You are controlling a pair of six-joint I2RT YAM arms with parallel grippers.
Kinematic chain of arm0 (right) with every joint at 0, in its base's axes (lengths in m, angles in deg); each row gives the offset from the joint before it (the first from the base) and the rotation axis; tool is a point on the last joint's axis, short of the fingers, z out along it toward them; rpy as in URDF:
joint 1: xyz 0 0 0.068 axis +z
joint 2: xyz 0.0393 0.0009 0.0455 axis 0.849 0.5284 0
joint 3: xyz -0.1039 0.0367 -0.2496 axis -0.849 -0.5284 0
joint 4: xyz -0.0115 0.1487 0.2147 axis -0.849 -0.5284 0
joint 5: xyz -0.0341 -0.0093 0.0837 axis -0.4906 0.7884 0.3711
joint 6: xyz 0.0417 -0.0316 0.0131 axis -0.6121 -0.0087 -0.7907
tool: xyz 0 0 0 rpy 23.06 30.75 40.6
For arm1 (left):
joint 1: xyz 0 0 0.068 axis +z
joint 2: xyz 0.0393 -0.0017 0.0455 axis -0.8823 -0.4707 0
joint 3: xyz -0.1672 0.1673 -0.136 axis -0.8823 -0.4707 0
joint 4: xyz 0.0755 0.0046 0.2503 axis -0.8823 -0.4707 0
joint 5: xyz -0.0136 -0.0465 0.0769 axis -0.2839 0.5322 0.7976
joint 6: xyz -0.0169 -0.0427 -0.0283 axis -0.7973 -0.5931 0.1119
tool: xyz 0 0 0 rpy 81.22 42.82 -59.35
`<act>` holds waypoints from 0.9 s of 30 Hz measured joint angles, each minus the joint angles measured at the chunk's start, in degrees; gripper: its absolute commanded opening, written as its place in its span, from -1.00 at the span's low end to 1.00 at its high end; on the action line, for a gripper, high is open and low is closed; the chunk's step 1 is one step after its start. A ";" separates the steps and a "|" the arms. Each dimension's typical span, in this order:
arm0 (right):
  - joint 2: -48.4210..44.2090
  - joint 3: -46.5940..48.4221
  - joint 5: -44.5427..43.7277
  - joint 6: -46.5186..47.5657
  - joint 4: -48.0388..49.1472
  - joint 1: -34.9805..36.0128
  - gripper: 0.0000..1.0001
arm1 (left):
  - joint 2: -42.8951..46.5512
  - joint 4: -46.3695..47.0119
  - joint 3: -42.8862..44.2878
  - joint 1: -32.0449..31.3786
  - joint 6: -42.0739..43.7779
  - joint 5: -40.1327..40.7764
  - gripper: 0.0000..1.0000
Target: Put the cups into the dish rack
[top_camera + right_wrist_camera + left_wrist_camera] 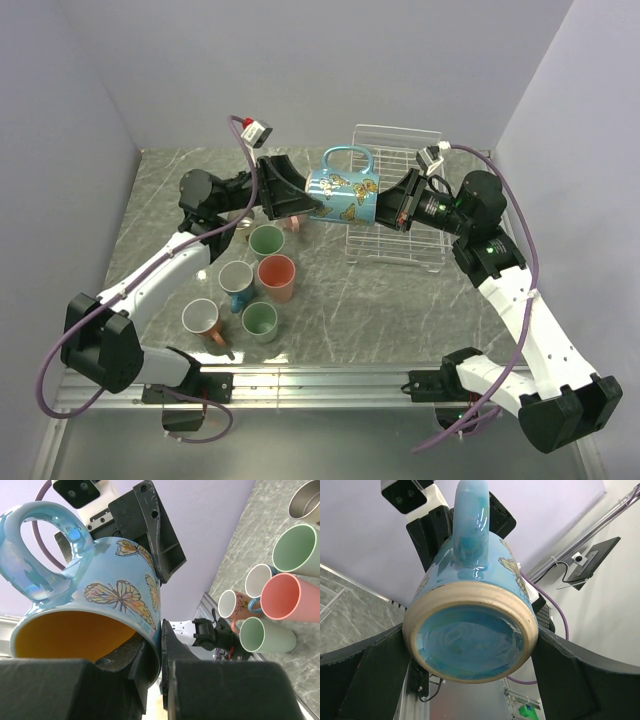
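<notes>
Your right gripper (388, 210) pinches the blue butterfly mug (343, 196) by its rim (handle uppermost); your left gripper (298, 203) holds its fingers wide apart, flanking the base.

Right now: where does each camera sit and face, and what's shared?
Top external: above and behind the bases, looking down on the table; both arms, blue mug, cups, dish rack.
Left wrist: on the left arm, facing the mug's base, flanked by the open left pincer.
Right wrist: on the right arm, facing the left arm; right pincer shut on the mug's rim.
Shared: all three see the mug.
</notes>
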 measured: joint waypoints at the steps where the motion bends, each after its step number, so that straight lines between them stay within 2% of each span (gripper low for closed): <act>1: -0.04 0.00 -0.07 0.00 0.00 0.00 -1.00 | -0.11 0.35 0.00 0.00 -0.39 0.00 0.95; 16: -0.13 -0.04 -0.15 0.26 1.57 0.00 -1.00 | -2.23 4.11 1.81 0.00 -3.69 0.42 0.99; 19: -0.11 -0.20 -0.15 0.24 1.75 0.00 -1.00 | -2.47 3.91 2.25 -0.02 -3.58 0.42 0.82; 22: -0.07 -0.31 -0.35 0.37 2.08 -0.28 -1.00 | -2.89 2.91 3.28 -0.04 -3.15 0.35 0.12; 23: 0.00 -0.31 -0.44 0.44 2.14 -0.42 -1.00 | -3.13 2.62 3.69 -0.04 -2.99 0.33 -0.18; 24: 0.11 -0.31 -0.59 0.48 2.27 -0.59 -1.00 | -3.37 2.34 4.09 -0.04 -2.80 0.31 -0.86; 25: 0.17 -0.31 -0.59 0.46 2.40 -0.61 -1.00 | -3.61 2.16 4.44 -0.04 -2.73 0.28 -0.99; 27: 0.20 -0.31 -0.96 0.50 2.43 -0.76 -1.00 | -4.37 1.95 5.33 -0.04 -2.54 0.15 -0.99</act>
